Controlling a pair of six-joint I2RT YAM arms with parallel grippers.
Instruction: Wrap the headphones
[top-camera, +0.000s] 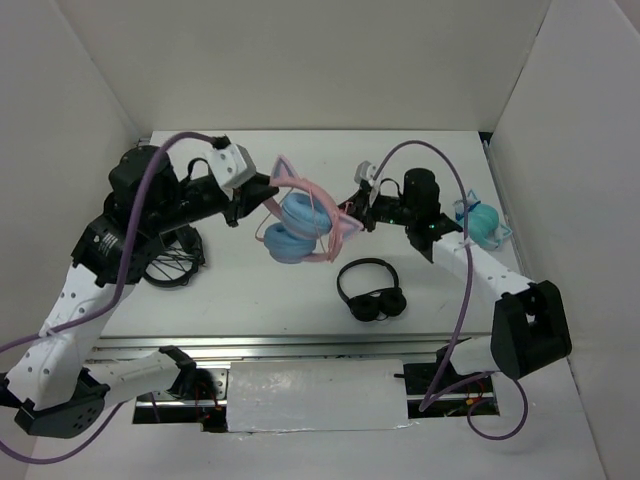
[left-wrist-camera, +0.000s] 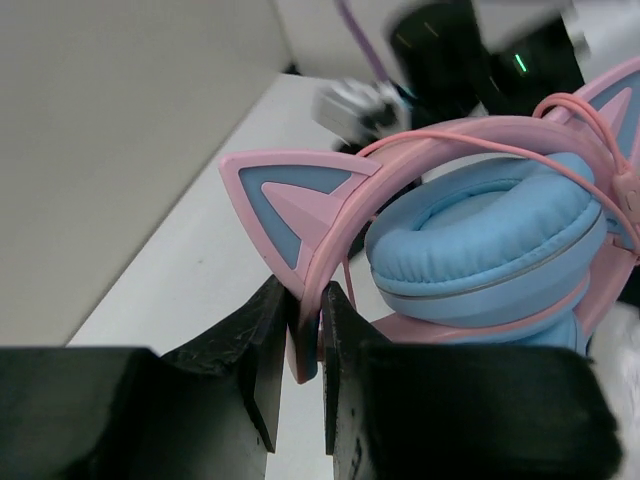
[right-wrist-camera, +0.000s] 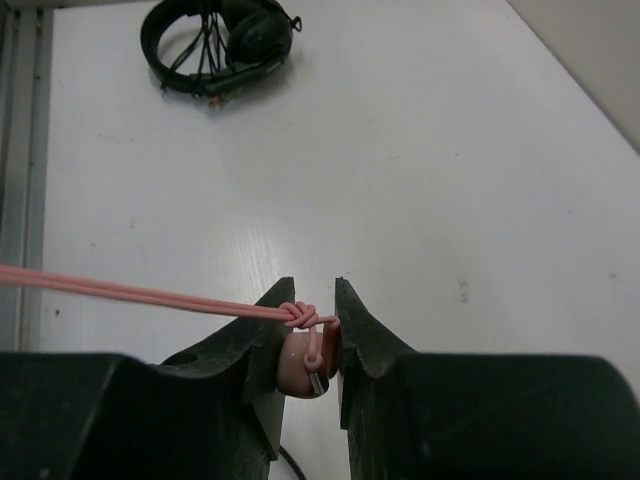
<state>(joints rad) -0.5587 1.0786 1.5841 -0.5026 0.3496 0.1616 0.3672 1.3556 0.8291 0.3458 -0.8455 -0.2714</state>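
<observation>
Two grips: left claw (left-wrist-camera: 300, 335) on headphones (left-wrist-camera: 490, 240), right claw (right-wrist-camera: 312, 320) on cable (right-wrist-camera: 150, 293).

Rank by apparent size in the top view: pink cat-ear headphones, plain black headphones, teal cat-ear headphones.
1. Pink-banded cat-ear headphones with light blue cups, possibly nearer the camera.
2. Plain black headphones.
3. Teal cat-ear headphones, partly hidden.

pink cable (right-wrist-camera: 130, 291): leaves my right wrist view at its left edge
cable end (right-wrist-camera: 300, 365): half hidden between my right claw's (right-wrist-camera: 312, 292) fingers
</observation>
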